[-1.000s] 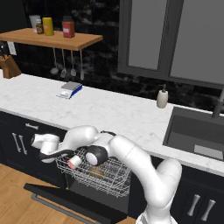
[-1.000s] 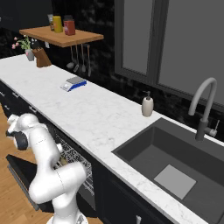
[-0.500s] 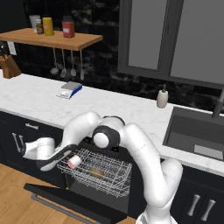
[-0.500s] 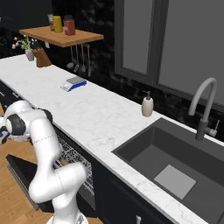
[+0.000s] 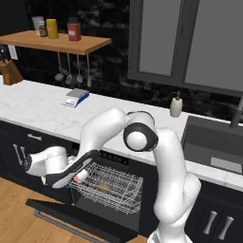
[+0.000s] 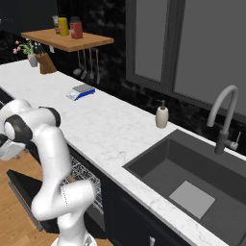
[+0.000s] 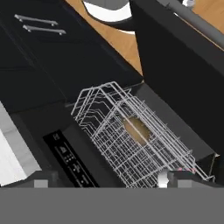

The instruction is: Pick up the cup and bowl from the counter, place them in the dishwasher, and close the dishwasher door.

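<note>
The dishwasher (image 5: 114,159) stands open below the counter (image 5: 38,110), its door (image 5: 85,216) dropped flat and the white wire rack (image 5: 118,182) pulled out. The cup (image 5: 80,176), white with a red inside, lies at the rack's left end. The tan bowl (image 5: 104,188) sits in the middle of the rack and also shows through the wires in the hand view (image 7: 136,130). My gripper (image 5: 70,174) hangs low just left of the cup, open with nothing between its fingers. In the hand view the gripper (image 7: 114,181) has its tips wide apart and looks over the rack.
The door's silver bar handle (image 5: 57,223) juts toward the wooden floor. Dark cabinets (image 5: 19,152) flank the dishwasher on the left. On the counter are a blue-white scale (image 5: 76,97) and a soap dispenser (image 5: 176,105), with the sink (image 6: 192,178) to the right.
The arm's elbow has swung up above the rack and the hand has dropped a little to the left. Cup and bowl lie where they were.
</note>
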Robot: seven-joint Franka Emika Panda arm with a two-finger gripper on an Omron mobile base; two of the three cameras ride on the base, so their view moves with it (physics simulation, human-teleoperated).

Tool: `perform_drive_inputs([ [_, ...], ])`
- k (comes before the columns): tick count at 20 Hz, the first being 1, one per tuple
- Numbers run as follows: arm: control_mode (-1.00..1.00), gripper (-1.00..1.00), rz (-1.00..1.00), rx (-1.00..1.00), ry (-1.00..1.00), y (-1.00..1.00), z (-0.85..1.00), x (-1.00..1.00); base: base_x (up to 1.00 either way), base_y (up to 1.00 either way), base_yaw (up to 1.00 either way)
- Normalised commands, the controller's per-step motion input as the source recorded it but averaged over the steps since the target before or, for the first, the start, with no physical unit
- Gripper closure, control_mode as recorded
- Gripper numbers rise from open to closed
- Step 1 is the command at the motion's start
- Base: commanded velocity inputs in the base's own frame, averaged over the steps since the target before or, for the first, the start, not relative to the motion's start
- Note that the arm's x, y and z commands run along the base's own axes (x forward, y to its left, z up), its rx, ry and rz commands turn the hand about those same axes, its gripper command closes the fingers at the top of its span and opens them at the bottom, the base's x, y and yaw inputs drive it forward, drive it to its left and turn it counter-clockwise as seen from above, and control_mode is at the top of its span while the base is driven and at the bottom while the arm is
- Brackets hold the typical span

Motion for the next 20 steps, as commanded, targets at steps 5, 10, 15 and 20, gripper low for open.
perform_drive_inputs([
  [5, -1.0, -1.0, 0.27, -0.19, 0.11, 0.02, 0.01, -0.99, 0.0, 0.0, 0.0],
  [10, -1.0, -1.0, 0.22, -0.3, 0.11, 0.22, -0.09, -0.94, 0.0, 0.0, 0.0],
  [15, -1.0, -1.0, 0.15, -0.32, 0.12, 0.46, -0.31, -0.76, 0.0, 0.0, 0.0],
  [20, -1.0, -1.0, 0.11, -0.37, 0.09, 0.52, -0.66, -0.5, 0.0, 0.0, 0.0],
])
